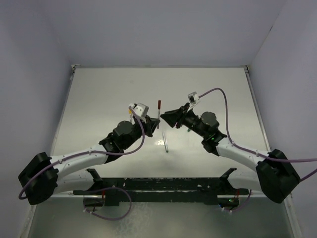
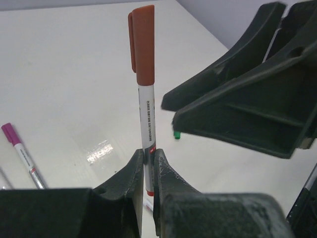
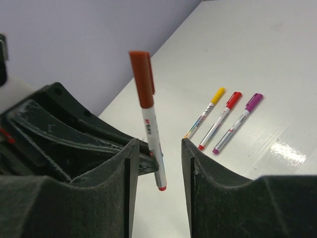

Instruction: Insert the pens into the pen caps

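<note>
A white pen with a red cap [image 2: 142,42] on its top end stands upright, with my left gripper [image 2: 147,161] shut on its lower barrel. The same pen [image 3: 154,144] stands just beyond my right gripper's [image 3: 157,148] parted fingers without touching either of them; that gripper is open. From above, the red-capped pen [image 1: 158,106] rises between the left gripper [image 1: 155,121] and the right gripper [image 1: 163,116], which face each other at mid-table. A small green cap [image 2: 176,135] lies on the table under the right gripper.
Three capped pens lie side by side on the table: yellow [image 3: 205,111], red [image 3: 220,119] and purple [image 3: 238,123]. The purple one [image 2: 20,153] also shows to the left of my left gripper. From above, these pens [image 1: 165,141] lie mostly hidden beside and under the left gripper.
</note>
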`<state>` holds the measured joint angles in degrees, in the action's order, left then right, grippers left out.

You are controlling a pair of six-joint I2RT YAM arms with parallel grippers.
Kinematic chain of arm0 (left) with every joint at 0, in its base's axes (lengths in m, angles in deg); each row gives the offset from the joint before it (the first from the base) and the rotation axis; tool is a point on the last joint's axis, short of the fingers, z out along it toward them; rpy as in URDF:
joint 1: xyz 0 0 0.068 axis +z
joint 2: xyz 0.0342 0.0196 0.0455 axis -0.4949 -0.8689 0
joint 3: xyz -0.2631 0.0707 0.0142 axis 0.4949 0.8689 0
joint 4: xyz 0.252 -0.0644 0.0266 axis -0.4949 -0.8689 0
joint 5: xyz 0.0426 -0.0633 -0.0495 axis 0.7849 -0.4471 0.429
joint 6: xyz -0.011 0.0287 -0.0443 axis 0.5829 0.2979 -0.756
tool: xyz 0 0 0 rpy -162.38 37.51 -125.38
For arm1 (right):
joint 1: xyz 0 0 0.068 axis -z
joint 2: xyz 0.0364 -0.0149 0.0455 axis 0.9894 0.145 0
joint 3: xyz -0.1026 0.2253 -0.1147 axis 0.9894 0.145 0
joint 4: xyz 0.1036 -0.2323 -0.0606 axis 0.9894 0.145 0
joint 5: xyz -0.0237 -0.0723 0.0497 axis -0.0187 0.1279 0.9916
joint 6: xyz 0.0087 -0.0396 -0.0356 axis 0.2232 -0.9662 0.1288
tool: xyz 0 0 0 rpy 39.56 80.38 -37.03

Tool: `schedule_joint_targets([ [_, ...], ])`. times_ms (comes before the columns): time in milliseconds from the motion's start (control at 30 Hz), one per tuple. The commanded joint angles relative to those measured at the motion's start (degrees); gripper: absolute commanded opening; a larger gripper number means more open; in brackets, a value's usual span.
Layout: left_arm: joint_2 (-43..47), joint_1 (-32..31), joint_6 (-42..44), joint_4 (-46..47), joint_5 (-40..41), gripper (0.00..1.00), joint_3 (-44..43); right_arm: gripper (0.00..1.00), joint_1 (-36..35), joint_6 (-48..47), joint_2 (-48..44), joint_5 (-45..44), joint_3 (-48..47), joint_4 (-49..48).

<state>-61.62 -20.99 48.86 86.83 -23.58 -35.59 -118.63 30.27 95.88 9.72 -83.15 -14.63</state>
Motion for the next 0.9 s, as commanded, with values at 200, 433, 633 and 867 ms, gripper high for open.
schedule_joint_targets([
  [200,-6.12,0.25,-4.17,-10.23,12.85,0.00,-4.99,0.42,-0.06,-4.13,-9.83,-9.56,-0.42,10.29],
  [433,-20.41,3.18,-6.70,-19.29,15.90,0.00,-16.45,0.42,-0.09,-5.00,-15.58,-21.50,1.06,22.30],
  [633,-29.20,10.82,-11.82,-20.93,6.00,0.00,-21.30,0.42,-0.11,-2.44,-16.56,-26.73,0.70,30.38],
  [867,-37.11,11.88,-12.09,-28.48,5.50,0.00,-29.60,0.42,-0.11,-1.69,-15.44,-29.01,0.86,31.76],
])
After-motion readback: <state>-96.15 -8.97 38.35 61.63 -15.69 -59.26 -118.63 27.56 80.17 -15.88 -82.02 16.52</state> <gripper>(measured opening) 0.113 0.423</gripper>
